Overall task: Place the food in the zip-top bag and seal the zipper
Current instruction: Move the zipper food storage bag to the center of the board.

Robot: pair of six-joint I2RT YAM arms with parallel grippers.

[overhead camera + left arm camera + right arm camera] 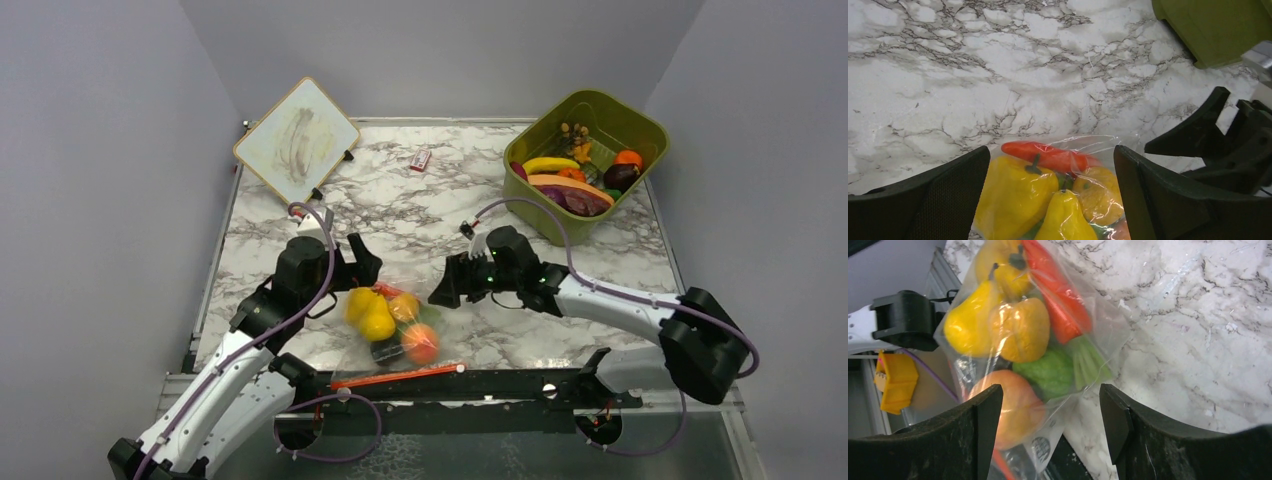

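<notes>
Both tools are open and grip nothing. The left tool (pixel 368 265) and the right tool (pixel 447 283) flank the far, closed end of the zip-top bag (pixel 1108 330), which lies flat on the marble tabletop (pixel 420 215) between them. Inside the bag, just ahead of the left tool's spread jaws, are a yellow bell pepper (pixel 1013 195), a yellow pear (pixel 1065 220) and a red chili (pixel 1048 156). An orange (pixel 1013 410) and a green vegetable (pixel 1048 372) show between the right tool's jaws. The zipper (pixel 395 378) runs along the bag's opposite end, well behind both tools, toward the arm bases at the tabletop's near edge. Whether it is already pressed shut cannot be told from here.

With the bag this full, the step in hand looks like sealing. To do it well, both tools should probably draw back to the strip. One would pin one end of the zipper so the floppy plastic cannot slide. The other would pinch the strip squarely and run along its length. The orange sits nearest the mouth and may need nudging deeper first, or the strip could bulge and fail to mate. The olive-green tub (pixel 560 215), beyond the right tool, holds more toy produce.
</notes>
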